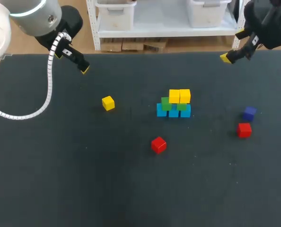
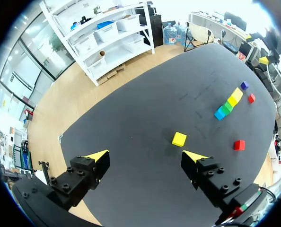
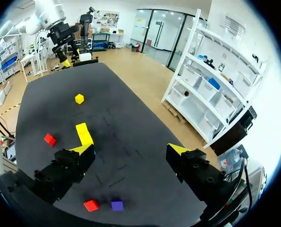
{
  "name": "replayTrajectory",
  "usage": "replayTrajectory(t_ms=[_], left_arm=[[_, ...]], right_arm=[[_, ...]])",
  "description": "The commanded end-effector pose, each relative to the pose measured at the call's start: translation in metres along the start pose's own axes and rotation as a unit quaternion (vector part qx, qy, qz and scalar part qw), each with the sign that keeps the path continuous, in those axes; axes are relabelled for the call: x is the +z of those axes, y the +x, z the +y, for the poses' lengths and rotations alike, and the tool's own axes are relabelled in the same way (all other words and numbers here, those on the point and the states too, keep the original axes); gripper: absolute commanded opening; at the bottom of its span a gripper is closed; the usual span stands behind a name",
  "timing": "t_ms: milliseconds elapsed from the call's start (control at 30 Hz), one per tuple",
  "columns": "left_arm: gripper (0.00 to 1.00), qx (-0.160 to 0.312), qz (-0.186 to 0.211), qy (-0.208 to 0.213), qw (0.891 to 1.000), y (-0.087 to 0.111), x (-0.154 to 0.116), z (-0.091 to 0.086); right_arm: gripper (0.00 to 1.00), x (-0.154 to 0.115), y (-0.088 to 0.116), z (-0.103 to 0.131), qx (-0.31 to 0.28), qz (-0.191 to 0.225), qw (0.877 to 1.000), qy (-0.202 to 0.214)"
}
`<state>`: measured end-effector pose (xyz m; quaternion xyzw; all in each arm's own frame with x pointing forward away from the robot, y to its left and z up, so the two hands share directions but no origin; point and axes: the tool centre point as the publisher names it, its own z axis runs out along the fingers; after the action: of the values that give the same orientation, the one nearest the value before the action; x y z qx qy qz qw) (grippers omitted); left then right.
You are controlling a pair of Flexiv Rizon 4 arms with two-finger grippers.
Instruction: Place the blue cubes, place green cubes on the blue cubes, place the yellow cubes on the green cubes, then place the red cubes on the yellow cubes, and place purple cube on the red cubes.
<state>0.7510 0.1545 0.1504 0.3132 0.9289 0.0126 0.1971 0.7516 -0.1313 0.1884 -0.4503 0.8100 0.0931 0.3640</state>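
Both arms hang over the far corners of the table (image 1: 60, 179), well apart from every cube. Left gripper (image 2: 146, 155): fingers spread, nothing between them. Right gripper (image 3: 129, 148): also spread, nothing held.

The pile is mid-table: blue cubes (image 1: 173, 112) at the base, green cubes (image 1: 166, 104) on them, two yellow cubes (image 1: 180, 96) on top. The loose yellow cube (image 1: 108, 103) lies left of the pile, apart from it. One red cube (image 1: 158, 144) sits in front of the pile. The other red cube (image 1: 244, 129) is off to the right, just beside the purple cube (image 1: 249, 113).

Likely step: the loose yellow cube goes next, before any red. It is on the left arm's side, so the left gripper suits it.
- Come straight down over it, with the fingers square to two flat faces.
- Pinch low and centred, then lift clear before travelling.
- Approach the pile from above, not from the side.
- Set the cube flush and release only when it is seated, since a nudge could topple the top layer.

No container shows on the table. All cubes rest on the dark surface or on each other.
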Motion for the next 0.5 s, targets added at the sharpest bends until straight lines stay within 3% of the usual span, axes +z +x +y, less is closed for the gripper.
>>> replayTrajectory(t_ms=[33, 167, 500], left_arm=[[1.00, 0.001, 0.000, 0.002, 1.000, -0.001, 0.000, 0.001], [1.00, 0.001, 0.000, 0.002, 1.000, -0.001, 0.000, 0.001], [1.00, 0.082, 0.049, 0.040, 0.995, -0.016, 0.030, -0.051]], right_arm=[[1.00, -0.001, 0.000, 0.002, 0.001, 0.001, 1.000, 0.004], [1.00, -0.001, 0.000, 0.002, 0.001, 0.001, 1.000, 0.004], [1.00, -0.001, 0.000, 0.002, 0.001, 0.001, 1.000, 0.004]])
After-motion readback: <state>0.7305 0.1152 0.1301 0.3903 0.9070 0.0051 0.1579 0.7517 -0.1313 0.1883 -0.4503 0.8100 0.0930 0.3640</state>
